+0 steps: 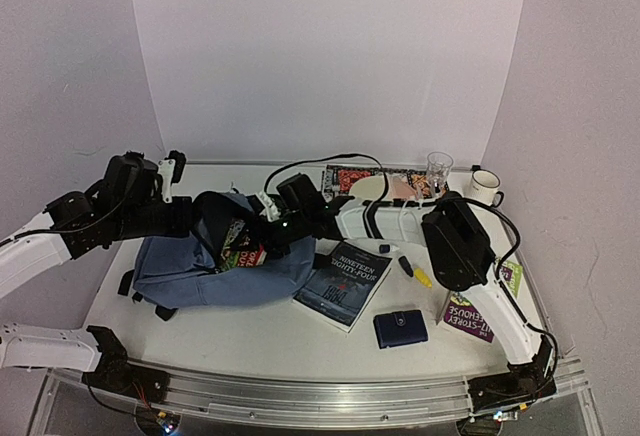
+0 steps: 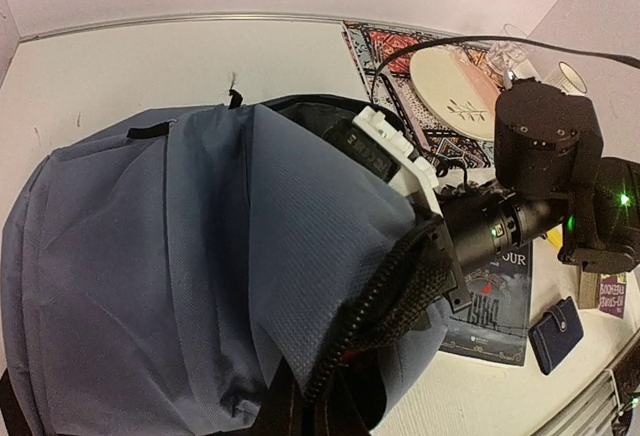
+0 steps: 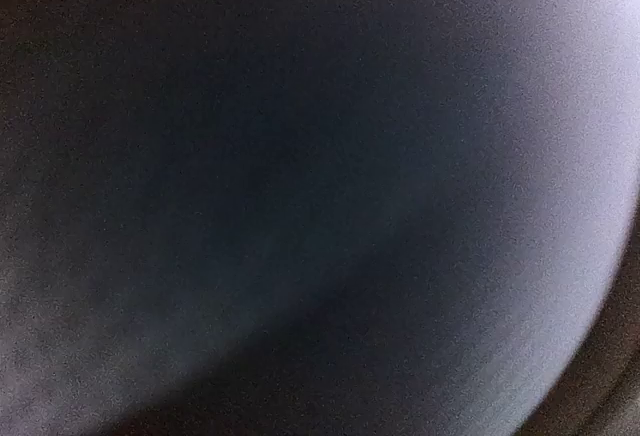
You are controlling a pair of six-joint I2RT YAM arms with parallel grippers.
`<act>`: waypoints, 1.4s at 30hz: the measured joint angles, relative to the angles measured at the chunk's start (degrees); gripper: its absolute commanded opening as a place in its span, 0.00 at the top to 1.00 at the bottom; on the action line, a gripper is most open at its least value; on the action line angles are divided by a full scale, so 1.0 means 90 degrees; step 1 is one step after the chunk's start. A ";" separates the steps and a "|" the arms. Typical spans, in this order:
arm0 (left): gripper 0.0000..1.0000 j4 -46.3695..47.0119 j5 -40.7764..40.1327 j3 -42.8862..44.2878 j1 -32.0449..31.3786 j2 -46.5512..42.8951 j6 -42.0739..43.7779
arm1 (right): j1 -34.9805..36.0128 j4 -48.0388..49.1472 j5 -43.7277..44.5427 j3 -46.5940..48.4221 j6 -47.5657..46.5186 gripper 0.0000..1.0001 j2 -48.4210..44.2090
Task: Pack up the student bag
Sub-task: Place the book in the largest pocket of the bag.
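While the student bag (image 1: pixel 195 276) lies on its side on the left half of the table (image 1: pixel 250 346), its mouth faces right, just beside a paperback of Nineteen Eighty-Four (image 1: pixel 343 284). The left gripper (image 1: pixel 205 220) is closed tight at the top of the opening. It seems to have the black zip trim pinched and lifted, its own fingers showing at the bottom edge of the left wrist view. The right gripper (image 1: pixel 262 224) reaches in through the mouth (its wrist camera gives only dark, blurred fabric), so I cannot tell how far its jaws stand apart or whether they hold anything. A red and green book (image 1: pixel 240 253) shows inside the opening. Further right lie a dark navy wallet (image 1: pixel 400 329) and a purple book (image 1: pixel 468 316). At the back stand a plate (image 1: pixel 372 188), a glass (image 1: pixel 438 169) and a white mug (image 1: pixel 486 187).
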 measured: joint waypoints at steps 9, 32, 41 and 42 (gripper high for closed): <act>1.00 -0.0159 -0.0449 -0.0011 -0.0001 -0.0003 -0.0095 | 0.0009 0.0189 0.0733 -0.1171 -0.0313 0.14 -0.0318; 1.00 -0.0147 -0.0763 -0.0194 -0.0002 -0.0102 -0.0223 | -0.0222 -0.0475 0.2223 -0.2229 -0.0729 0.65 -0.1485; 1.00 -0.0129 -0.0475 -0.0301 -0.0002 -0.0361 -0.0049 | -0.0224 0.0590 0.1372 -0.2677 -0.0140 1.00 -0.1518; 1.00 -0.0125 -0.0408 -0.0301 -0.0002 -0.0388 -0.0002 | -0.0224 0.0678 0.1248 -0.2675 -0.0123 1.00 -0.1518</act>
